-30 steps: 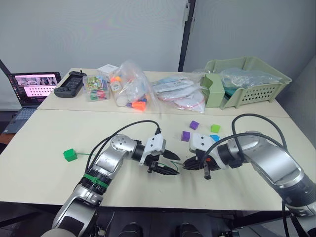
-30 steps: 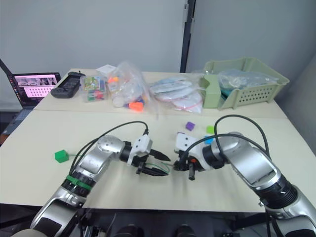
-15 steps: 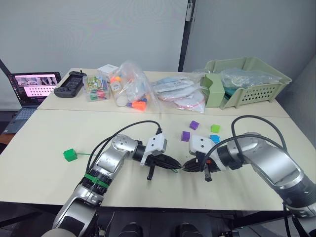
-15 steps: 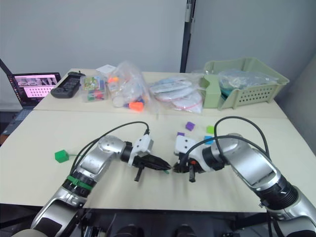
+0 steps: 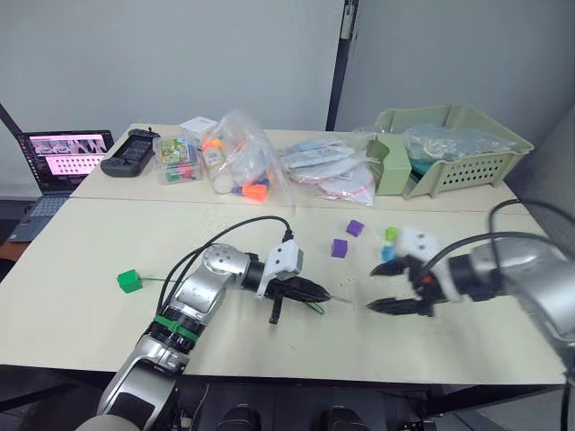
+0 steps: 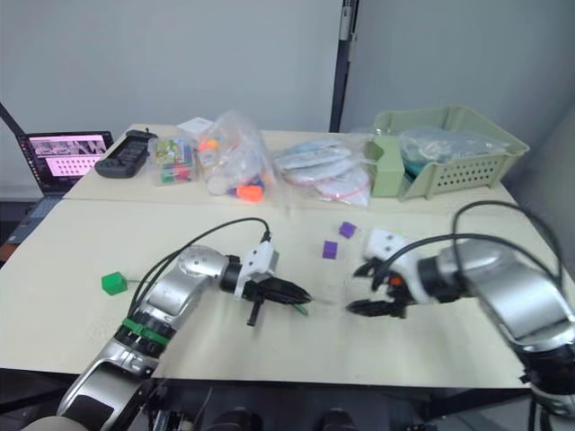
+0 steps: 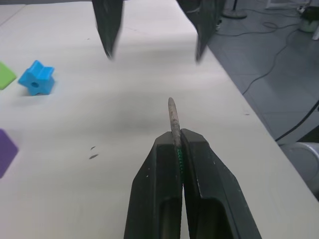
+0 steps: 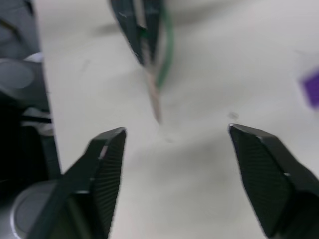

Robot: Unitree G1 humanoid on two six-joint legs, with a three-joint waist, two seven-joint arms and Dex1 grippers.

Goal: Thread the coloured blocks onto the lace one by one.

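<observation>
Near edge, lower centre: left gripper (image 5: 316,294) is pinched tight on the lace (image 7: 173,119), whose tan tip sticks straight out past the fingertips, long axis running left-right toward the right gripper (image 5: 388,287), which is spread wide, holds nothing and sits near but apart from the tip. Mid frame: two purple blocks (image 5: 339,248), a lime one (image 5: 391,233) and a blue one (image 7: 36,82) lie loose right of centre, and a green block (image 5: 128,281) lies far left. Far edge, upper right: pale green basket (image 5: 467,167) holds clear plastic bags (image 5: 446,141), contents unclear.
</observation>
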